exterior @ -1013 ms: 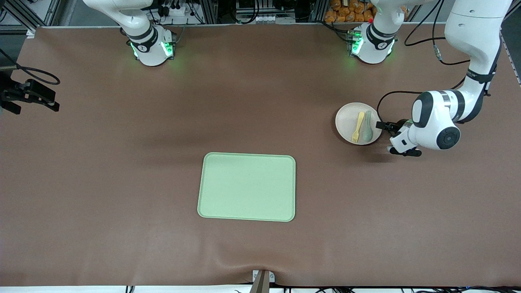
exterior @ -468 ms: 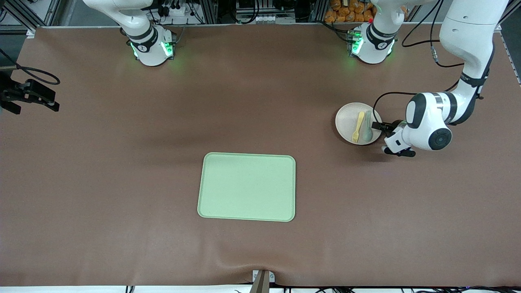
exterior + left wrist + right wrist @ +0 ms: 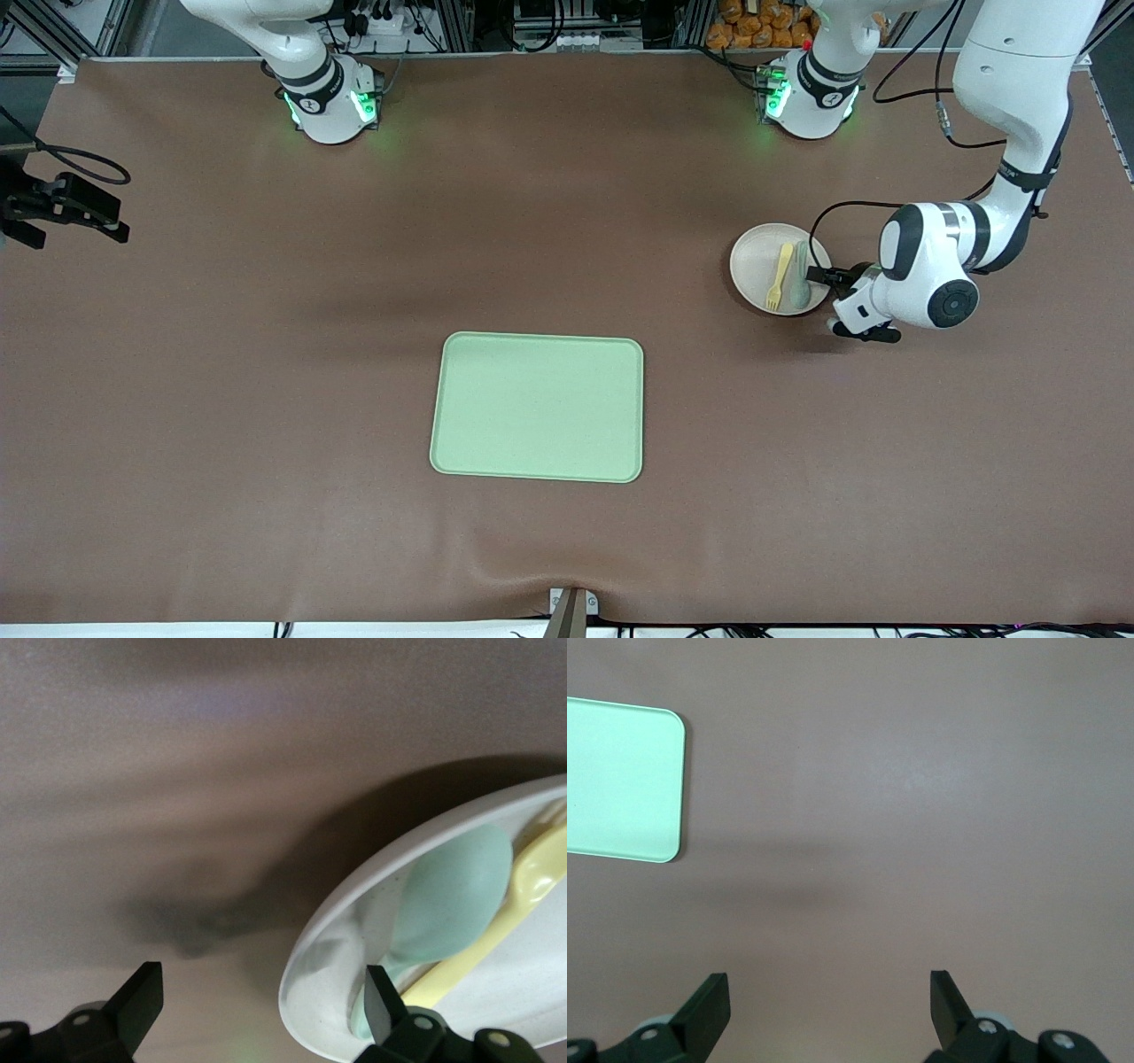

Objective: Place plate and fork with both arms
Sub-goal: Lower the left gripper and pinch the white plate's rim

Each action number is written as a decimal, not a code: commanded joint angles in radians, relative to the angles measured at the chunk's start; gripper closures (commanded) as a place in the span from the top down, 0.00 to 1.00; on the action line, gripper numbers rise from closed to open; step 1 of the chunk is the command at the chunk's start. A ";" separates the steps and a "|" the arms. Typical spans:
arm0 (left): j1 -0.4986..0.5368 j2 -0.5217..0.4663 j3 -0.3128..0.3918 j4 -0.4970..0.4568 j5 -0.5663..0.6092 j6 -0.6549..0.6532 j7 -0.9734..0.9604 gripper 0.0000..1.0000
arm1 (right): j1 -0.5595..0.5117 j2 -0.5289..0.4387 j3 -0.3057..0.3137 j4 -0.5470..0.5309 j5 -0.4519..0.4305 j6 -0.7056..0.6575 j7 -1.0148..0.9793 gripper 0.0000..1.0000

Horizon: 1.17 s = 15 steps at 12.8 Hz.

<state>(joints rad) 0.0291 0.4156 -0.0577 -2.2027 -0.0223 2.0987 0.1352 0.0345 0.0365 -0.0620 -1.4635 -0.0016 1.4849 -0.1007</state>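
Observation:
The plate [image 3: 760, 266] lies on the brown table toward the left arm's end. The pale yellow fork [image 3: 780, 276] and a grey-green spoon [image 3: 801, 275] lie side by side on it. My left gripper [image 3: 829, 282] is low at the plate's edge on the spoon's side. In the left wrist view the left gripper [image 3: 261, 997] is open. The plate's rim [image 3: 323, 966] sits between its fingers, one over the plate by the spoon [image 3: 452, 895] and fork [image 3: 532, 877], the other over the table. My right gripper [image 3: 828, 1010] is open and empty, waiting high over bare table.
The light-green tray [image 3: 537, 408] lies mid-table, nearer the front camera than the plate, and its corner shows in the right wrist view [image 3: 620, 780]. The black thing with a cable [image 3: 66, 208] at the table's edge in the front view is my right gripper.
My left arm has slid its gripper a little toward the plate, so its fingers now straddle the rim. The plate, fork, spoon and tray have not moved.

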 commanded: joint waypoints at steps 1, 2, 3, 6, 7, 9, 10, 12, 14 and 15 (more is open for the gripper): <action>-0.018 0.002 0.002 -0.005 -0.002 0.018 -0.003 1.00 | -0.011 -0.018 0.007 -0.017 0.000 0.000 -0.007 1.00; -0.018 0.002 0.002 -0.005 -0.002 0.018 -0.005 1.00 | -0.010 -0.018 0.007 -0.017 0.000 0.000 -0.007 1.00; -0.018 0.002 0.002 -0.005 -0.002 0.018 -0.006 0.84 | -0.010 -0.018 0.007 -0.017 0.000 0.002 -0.007 1.00; -0.018 0.002 0.002 -0.006 -0.002 0.017 -0.011 0.60 | -0.010 -0.018 0.007 -0.017 0.000 0.002 -0.007 1.00; -0.018 0.003 0.002 -0.005 -0.002 0.018 -0.011 0.50 | -0.010 -0.018 0.007 -0.017 0.000 0.002 -0.007 1.00; -0.018 0.002 0.002 -0.003 -0.002 0.018 -0.011 0.29 | -0.010 -0.018 0.007 -0.017 0.000 0.002 -0.007 1.00; -0.020 0.003 0.002 -0.002 -0.002 0.018 -0.011 0.20 | -0.010 -0.018 0.007 -0.017 0.000 0.002 -0.007 1.00; -0.020 0.003 0.002 0.003 -0.002 0.017 -0.011 0.04 | -0.010 -0.018 0.007 -0.017 0.000 0.002 -0.007 1.00; -0.020 0.002 0.002 0.007 -0.002 0.017 -0.011 0.00 | -0.008 -0.018 0.007 -0.017 0.000 0.002 -0.007 1.00; -0.021 0.002 0.002 0.012 -0.002 0.018 -0.009 0.00 | -0.010 -0.018 0.007 -0.017 0.000 0.002 -0.007 1.00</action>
<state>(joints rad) 0.0149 0.4081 -0.0585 -2.1978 -0.0230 2.0896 0.1341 0.0345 0.0365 -0.0620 -1.4635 -0.0015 1.4849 -0.1007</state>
